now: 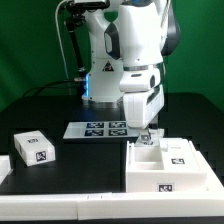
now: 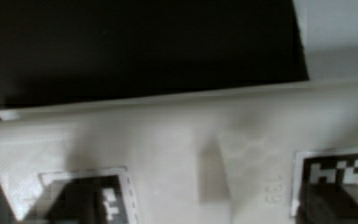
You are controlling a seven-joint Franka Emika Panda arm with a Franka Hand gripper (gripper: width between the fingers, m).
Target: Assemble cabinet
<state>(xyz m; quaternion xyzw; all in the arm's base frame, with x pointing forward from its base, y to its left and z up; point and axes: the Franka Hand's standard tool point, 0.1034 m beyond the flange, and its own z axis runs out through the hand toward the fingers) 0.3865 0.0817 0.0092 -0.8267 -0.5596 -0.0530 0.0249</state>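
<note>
The cabinet's large white box (image 1: 170, 168) lies at the exterior view's right, open side up, with tags on its front and on an inner piece. My gripper (image 1: 146, 134) points down at the box's far left corner, its fingertips at the rim. In the wrist view the gripper (image 2: 208, 196) is open. The dark fingers (image 2: 91, 200) stand wide apart on either side of a thin white wall (image 2: 213, 170) of the box. A marker tag (image 2: 339, 168) shows beside it. A smaller white tagged block (image 1: 33, 147) lies on the black mat at the left.
The marker board (image 1: 100, 128) lies flat behind the box, at the robot's base. Another white piece (image 1: 3, 165) is cut off at the far left edge. A white table edge (image 1: 60, 207) runs along the front. Green walls stand at the back.
</note>
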